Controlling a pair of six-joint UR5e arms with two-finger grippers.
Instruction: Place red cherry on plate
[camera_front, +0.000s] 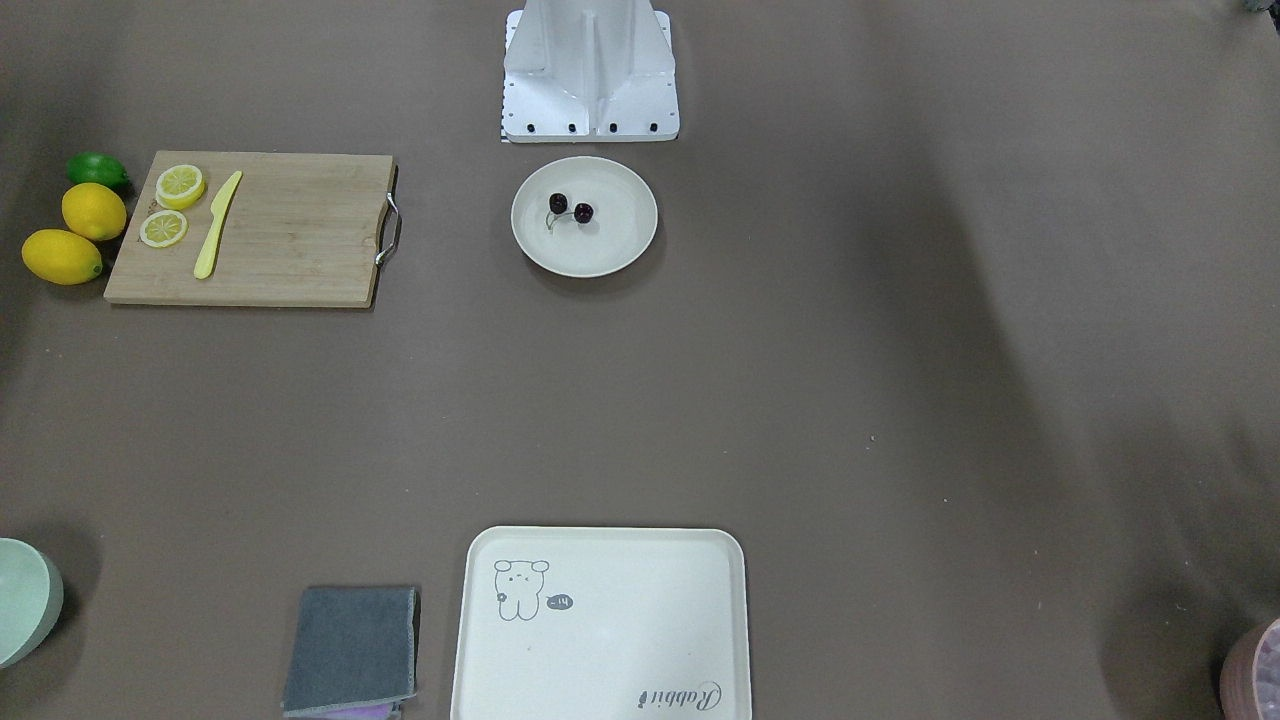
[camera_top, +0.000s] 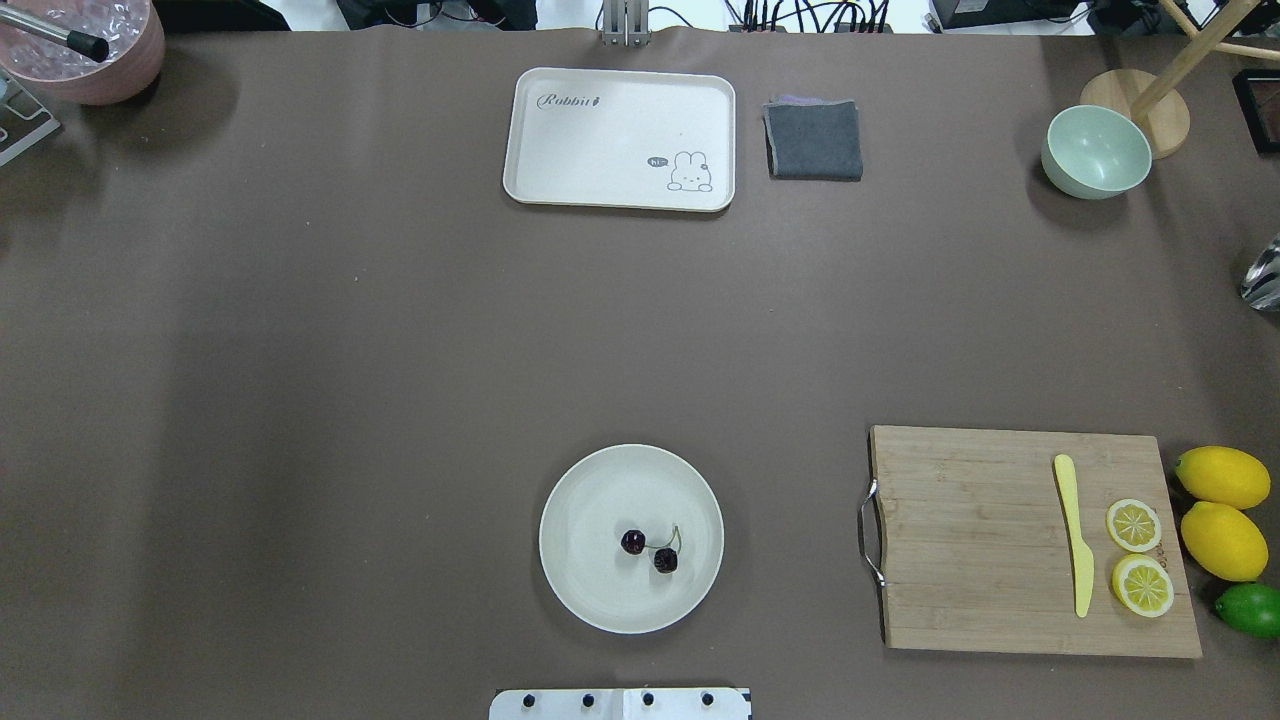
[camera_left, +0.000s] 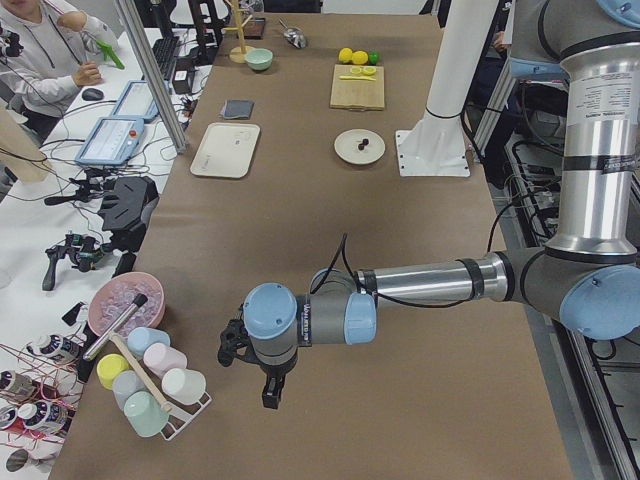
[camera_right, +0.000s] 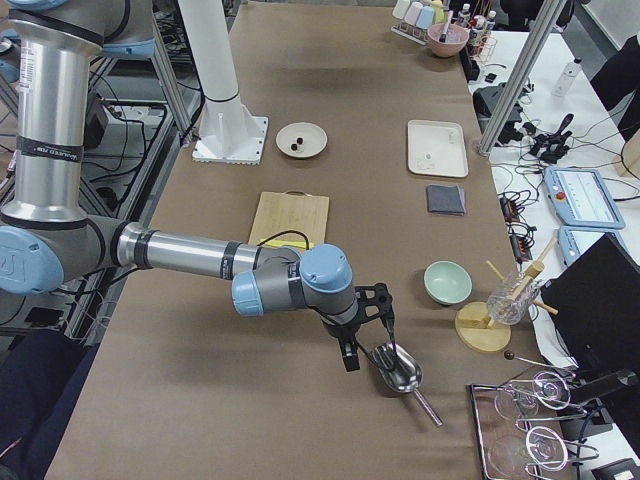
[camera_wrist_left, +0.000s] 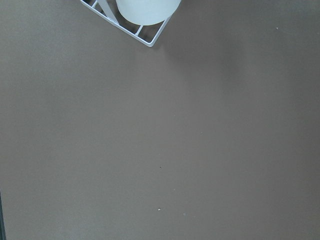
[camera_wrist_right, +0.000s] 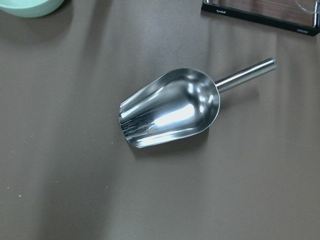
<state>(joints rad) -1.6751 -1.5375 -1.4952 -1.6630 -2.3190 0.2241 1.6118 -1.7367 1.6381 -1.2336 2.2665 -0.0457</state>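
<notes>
The red cherry (camera_front: 570, 210) (camera_top: 648, 550), a pair of dark maroon cherries joined by thin stems, lies inside the round cream-white plate (camera_front: 620, 250) (camera_top: 590, 590), just in front of the robot's base. Neither gripper is near it. My left gripper (camera_left: 255, 375) hangs over bare table at the far left end, beside a cup rack (camera_left: 150, 395). At the opposite end my right gripper (camera_right: 365, 330) hovers over a metal scoop (camera_wrist_right: 170, 107) (camera_right: 398, 368). Only the side views show the grippers, so I cannot tell whether they are open or shut.
A wooden cutting board (camera_top: 1000, 540) holds lemon slices (camera_top: 1134, 525) and a yellow knife (camera_top: 1076, 540); whole lemons (camera_top: 1222, 477) and a lime (camera_top: 1250, 608) lie beside it. Across the table are a cream tray (camera_top: 620, 140), a grey cloth (camera_top: 814, 140) and a green bowl (camera_top: 1096, 152).
</notes>
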